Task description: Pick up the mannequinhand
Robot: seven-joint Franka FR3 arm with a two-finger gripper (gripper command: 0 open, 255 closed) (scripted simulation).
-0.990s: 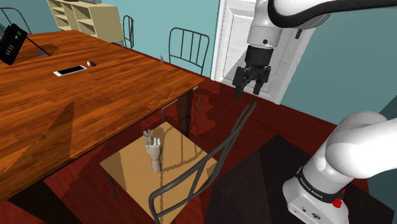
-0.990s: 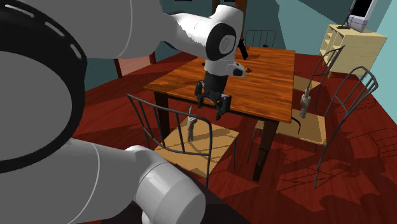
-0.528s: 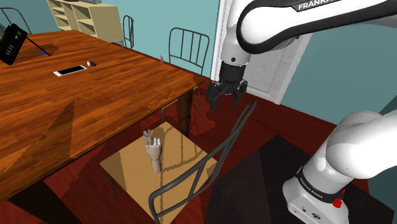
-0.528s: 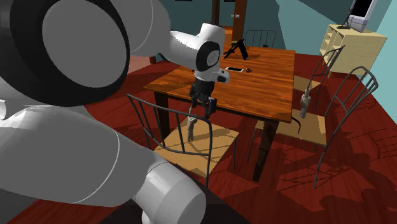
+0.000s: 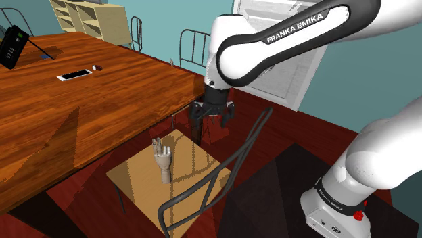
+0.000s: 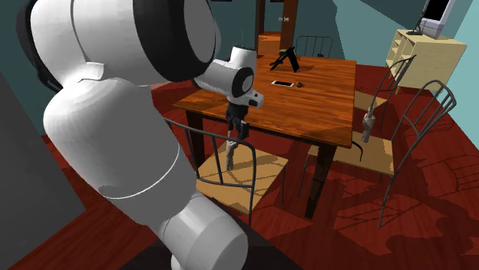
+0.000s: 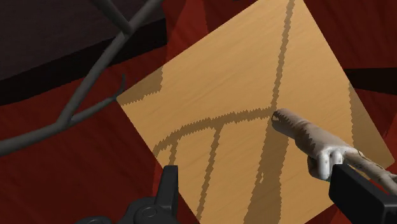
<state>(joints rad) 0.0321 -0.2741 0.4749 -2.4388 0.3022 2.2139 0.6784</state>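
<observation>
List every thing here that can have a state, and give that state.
All-black two-finger gripper: open, holding nothing.
Dark wire-backed chair with tan seat: upright, beside the table.
Wooden mannequin hand: standing upright on that seat, fingers up, not gripped.
White flat phone: lying flat on the brown wooden table.

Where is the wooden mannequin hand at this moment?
In the shoulder view the mannequin hand stands upright on the chair seat, beside the wooden table, below and left of the open gripper.
</observation>
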